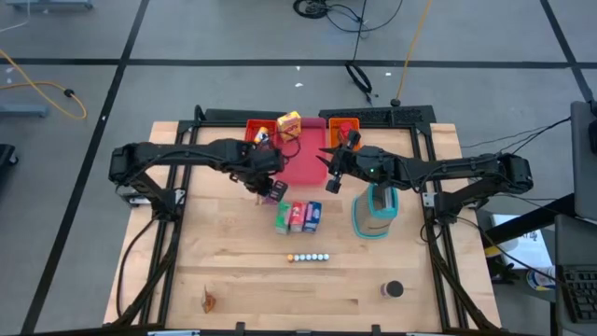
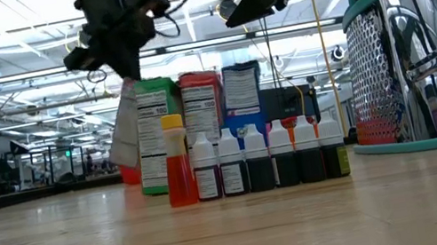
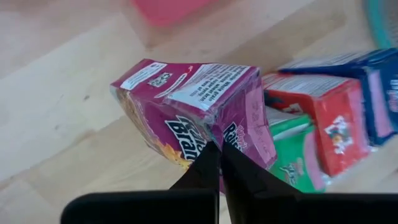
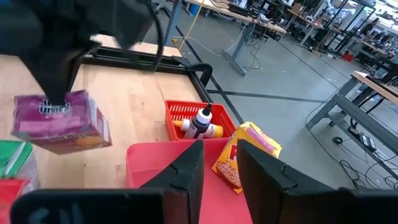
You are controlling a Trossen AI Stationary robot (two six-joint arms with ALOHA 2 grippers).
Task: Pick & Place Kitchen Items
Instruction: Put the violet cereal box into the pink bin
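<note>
**Purple box clamped, most of the sorting still to be done**

The purple box (image 3: 199,102) is pinched by the left claw (image 1: 270,184) – fingers closed on its top edge – and it looks lifted and tilted just beside the green box (image 1: 283,217). The red box (image 1: 298,216) and blue box (image 1: 313,214) are left standing in their row on the surface (image 1: 233,271). A yellow box (image 1: 289,121) is already lying at the red tray (image 1: 300,159). The right claw (image 1: 333,175) is parked over that tray, partly open, nothing held. The little bottles (image 2: 257,159), the dark can (image 1: 393,289) – all untouched, by the look of it.
</note>
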